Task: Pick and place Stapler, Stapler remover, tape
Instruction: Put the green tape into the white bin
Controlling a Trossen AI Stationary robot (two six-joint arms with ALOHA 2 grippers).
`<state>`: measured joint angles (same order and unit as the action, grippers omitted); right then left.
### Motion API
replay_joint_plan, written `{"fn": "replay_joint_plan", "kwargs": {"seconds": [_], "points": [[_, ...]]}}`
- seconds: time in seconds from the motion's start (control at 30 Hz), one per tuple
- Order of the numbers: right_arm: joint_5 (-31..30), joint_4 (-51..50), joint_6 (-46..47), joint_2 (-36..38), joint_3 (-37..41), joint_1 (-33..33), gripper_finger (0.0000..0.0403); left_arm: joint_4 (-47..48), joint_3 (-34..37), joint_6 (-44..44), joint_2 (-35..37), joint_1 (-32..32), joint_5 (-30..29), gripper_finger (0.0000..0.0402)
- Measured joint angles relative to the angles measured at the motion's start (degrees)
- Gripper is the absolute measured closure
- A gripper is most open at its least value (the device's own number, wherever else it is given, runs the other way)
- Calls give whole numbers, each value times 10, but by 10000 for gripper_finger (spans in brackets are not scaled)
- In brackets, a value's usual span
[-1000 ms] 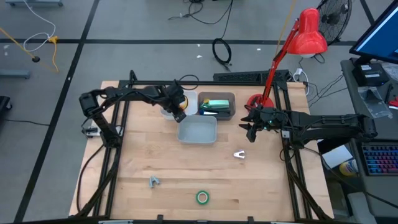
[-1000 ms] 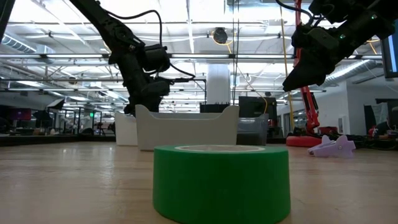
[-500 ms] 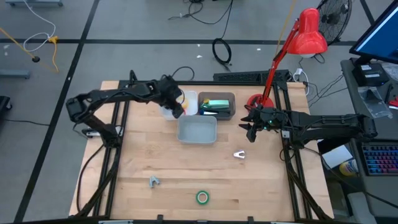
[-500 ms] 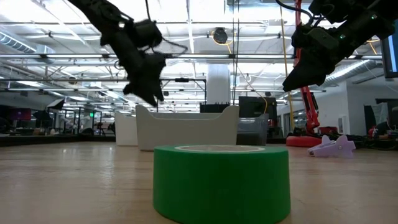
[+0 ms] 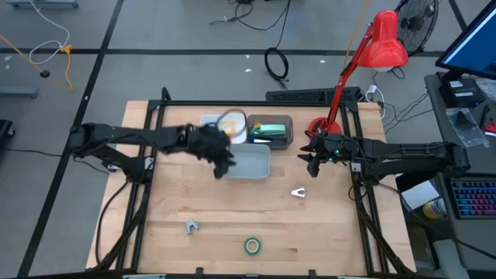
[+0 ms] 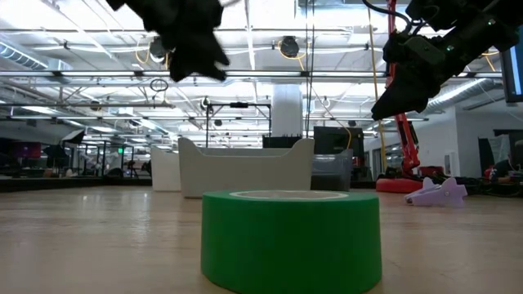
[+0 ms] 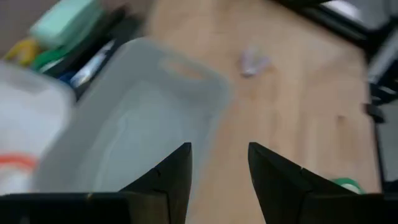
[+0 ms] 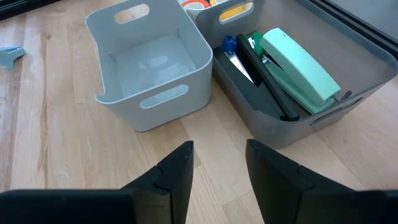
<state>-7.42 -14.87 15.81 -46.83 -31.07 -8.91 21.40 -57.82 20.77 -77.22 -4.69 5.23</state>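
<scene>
A mint-green stapler (image 8: 297, 63) lies in the dark grey bin (image 5: 273, 132) among pens. A green tape roll (image 5: 252, 246) lies flat near the table's near edge, large in the low view (image 6: 290, 237). An orange tape ring (image 5: 228, 122) rests in the white bin. A small lilac staple remover (image 5: 298, 192) lies on the wood. My left gripper (image 5: 219, 169) hovers open and empty above the left rim of the light grey bin (image 5: 249, 164), as its wrist view shows (image 7: 219, 162). My right gripper (image 5: 313, 165) waits open, right of the bins (image 8: 219, 162).
A small grey-blue piece (image 5: 191, 225) lies on the wood near the left front. A red desk lamp (image 5: 325, 124) stands at the far right corner. The black frame rails (image 5: 143, 167) run along both table sides. Bare wood lies between the bins and the green roll.
My left gripper has drawn back from over the white bin, moving toward the table's near edge and rising, and now hangs over the light grey bin's left rim. The orange ring has come into view in the white bin. The right arm has kept still.
</scene>
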Motion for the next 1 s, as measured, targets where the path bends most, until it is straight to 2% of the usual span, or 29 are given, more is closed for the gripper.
{"fn": "replay_joint_plan", "kwargs": {"seconds": [0.27, 0.57, 0.77, 1.0], "points": [[0, 0, 0, 0, 0, 0, 264, -79, 0, 5, -34, 144, -88, 268], [1, 1, 0, 0, 0, 0, 264, -166, 0, 103, -112, 266, -98, 292], [-2, 4, 0, 0, 0, 0, 264, -198, -15, 182, -174, 329, -116, 310], [7, 41, 0, -1, 0, 0, 264, -193, -37, 258, -220, 365, -143, 312]]}}
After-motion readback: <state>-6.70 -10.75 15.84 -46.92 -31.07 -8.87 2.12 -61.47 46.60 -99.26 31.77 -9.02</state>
